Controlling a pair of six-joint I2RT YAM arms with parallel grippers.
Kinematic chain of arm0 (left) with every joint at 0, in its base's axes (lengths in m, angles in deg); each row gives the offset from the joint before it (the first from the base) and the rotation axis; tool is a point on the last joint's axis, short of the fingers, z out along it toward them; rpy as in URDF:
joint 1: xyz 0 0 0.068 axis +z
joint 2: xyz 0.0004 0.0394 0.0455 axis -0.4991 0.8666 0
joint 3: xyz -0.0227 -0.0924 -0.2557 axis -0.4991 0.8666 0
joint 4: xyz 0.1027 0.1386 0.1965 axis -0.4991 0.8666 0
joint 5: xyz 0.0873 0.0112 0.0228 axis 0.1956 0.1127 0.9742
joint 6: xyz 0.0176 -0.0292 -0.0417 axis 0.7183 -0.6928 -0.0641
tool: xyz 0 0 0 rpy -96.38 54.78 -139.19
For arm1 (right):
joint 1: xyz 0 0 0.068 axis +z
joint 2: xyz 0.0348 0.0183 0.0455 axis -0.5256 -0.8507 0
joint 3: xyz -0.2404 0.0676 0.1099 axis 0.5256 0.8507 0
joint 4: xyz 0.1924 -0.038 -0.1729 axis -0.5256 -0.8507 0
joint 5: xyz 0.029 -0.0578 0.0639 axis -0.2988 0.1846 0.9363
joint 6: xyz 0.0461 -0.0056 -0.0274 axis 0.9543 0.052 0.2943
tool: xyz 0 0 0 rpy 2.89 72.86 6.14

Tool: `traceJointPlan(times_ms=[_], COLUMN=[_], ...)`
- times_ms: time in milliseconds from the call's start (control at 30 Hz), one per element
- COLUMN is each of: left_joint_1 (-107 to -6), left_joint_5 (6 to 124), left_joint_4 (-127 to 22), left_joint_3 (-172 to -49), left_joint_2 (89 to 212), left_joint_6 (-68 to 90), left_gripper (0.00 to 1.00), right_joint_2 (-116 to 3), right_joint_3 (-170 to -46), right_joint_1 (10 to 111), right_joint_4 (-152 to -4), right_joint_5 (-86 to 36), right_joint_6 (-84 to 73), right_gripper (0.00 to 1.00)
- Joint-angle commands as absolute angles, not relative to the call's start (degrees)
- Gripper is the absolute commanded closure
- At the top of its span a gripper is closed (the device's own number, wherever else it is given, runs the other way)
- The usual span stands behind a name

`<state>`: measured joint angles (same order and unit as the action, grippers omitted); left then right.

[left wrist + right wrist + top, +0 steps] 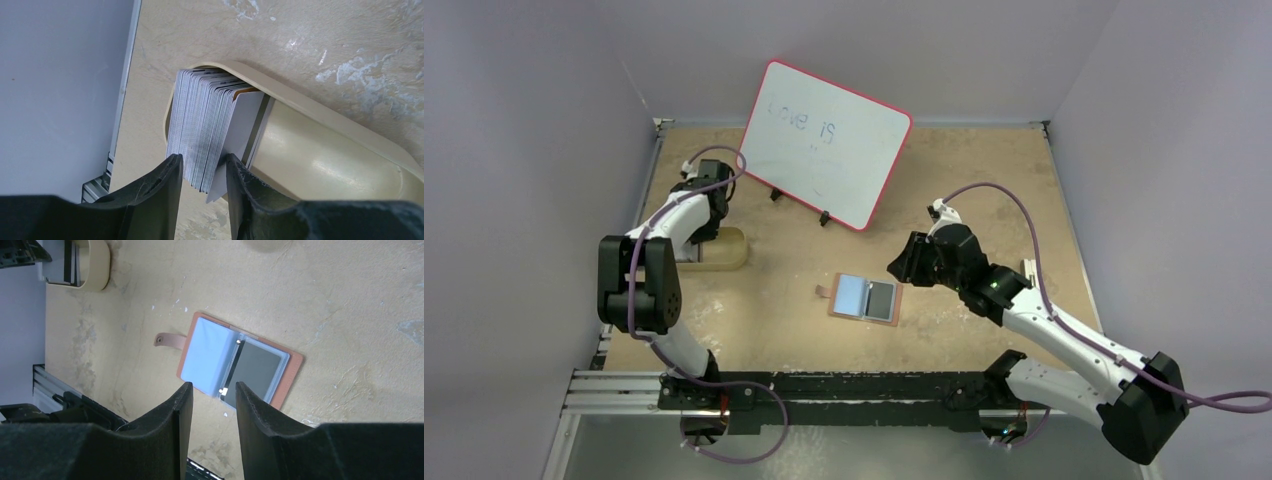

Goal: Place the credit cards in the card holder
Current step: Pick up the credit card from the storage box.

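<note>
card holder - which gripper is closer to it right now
Right. The right gripper hovers close by the open card holder, jaws apart and empty. The left gripper is far off to the left, astride the credit cards standing in the tan tray.

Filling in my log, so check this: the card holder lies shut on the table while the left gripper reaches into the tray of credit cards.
Not shut: the card holder lies open on the table, its clear pockets showing, as the right wrist view shows. The left gripper does reach into the tray of credit cards.
</note>
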<state>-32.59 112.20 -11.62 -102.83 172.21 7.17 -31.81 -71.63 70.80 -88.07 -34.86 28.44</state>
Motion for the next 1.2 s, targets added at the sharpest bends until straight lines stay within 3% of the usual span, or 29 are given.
traceJointPlan(times_ms=[0, 900, 1167], left_joint_1=[-32.1, -32.2, -32.8], left_joint_5=[115.0, 112.3, 103.9], left_joint_4=[-11.1, -8.3, -4.8], left_joint_3=[-105.7, -108.3, -110.9], left_joint_2=[171.5, 173.3, 169.9], left_joint_6=[7.9, 7.9, 5.6], left_gripper=[0.65, 0.99, 1.00], right_joint_2=[-30.3, -29.2, -28.6], right_joint_3=[-71.9, -71.1, -71.4], right_joint_1=[71.0, 71.0, 71.0], right_joint_4=[-86.8, -87.1, -87.8], right_joint_5=[-34.5, -35.2, -34.9], right_joint_6=[28.2, 28.1, 28.4], right_gripper=[0.61, 0.60, 0.60])
